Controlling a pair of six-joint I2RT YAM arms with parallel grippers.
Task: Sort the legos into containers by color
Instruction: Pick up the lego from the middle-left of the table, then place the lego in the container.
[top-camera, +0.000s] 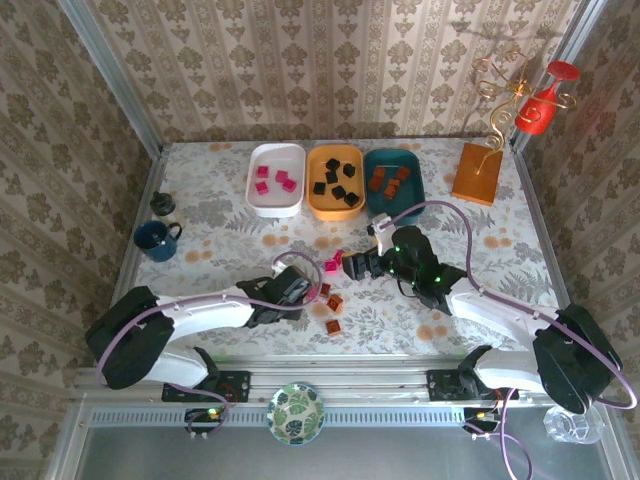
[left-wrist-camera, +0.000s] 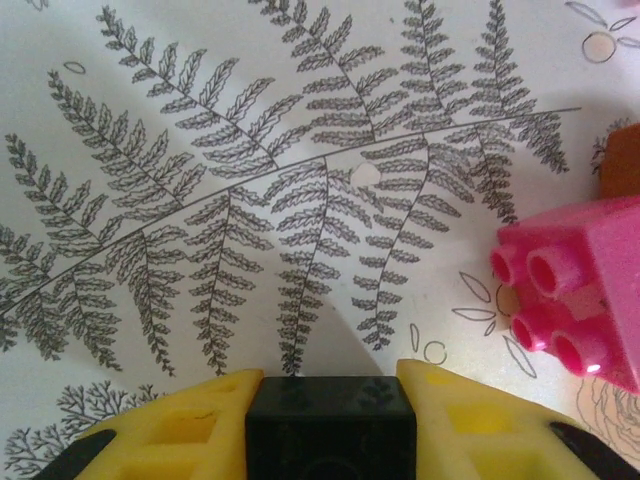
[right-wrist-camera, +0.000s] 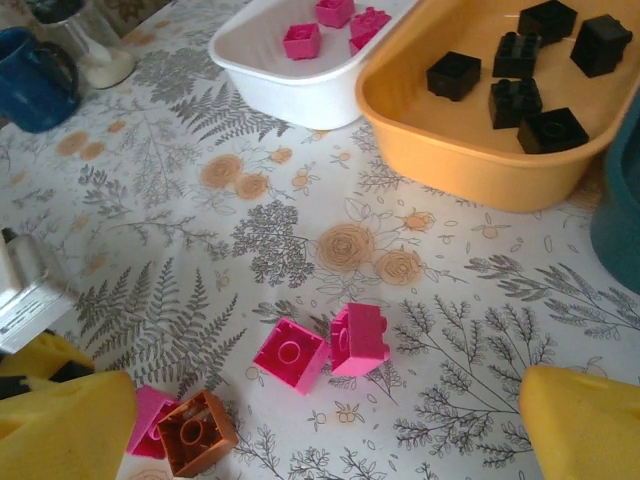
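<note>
My left gripper (left-wrist-camera: 330, 388) is shut on a black lego (left-wrist-camera: 330, 435), which sits low over the table between the yellow fingers (left-wrist-camera: 190, 430). In the top view this gripper (top-camera: 300, 291) is near the front middle. A pink lego (left-wrist-camera: 575, 295) lies just to its right. My right gripper (right-wrist-camera: 325, 400) is open above two pink legos (right-wrist-camera: 290, 352) (right-wrist-camera: 358, 338) and holds nothing. A brown lego (right-wrist-camera: 196, 432) and another pink one (right-wrist-camera: 148, 420) lie beside its left finger. The white tray (top-camera: 276, 195) holds pink legos, the orange tray (top-camera: 334, 207) black ones, and the teal tray (top-camera: 410, 190) brown ones.
A dark blue mug (top-camera: 156, 240) and a small bottle (top-camera: 163, 206) stand at the left. An orange square stand with gold wire (top-camera: 477, 172) is at the back right. Three brown legos (top-camera: 335, 301) (top-camera: 332, 326) lie between the arms.
</note>
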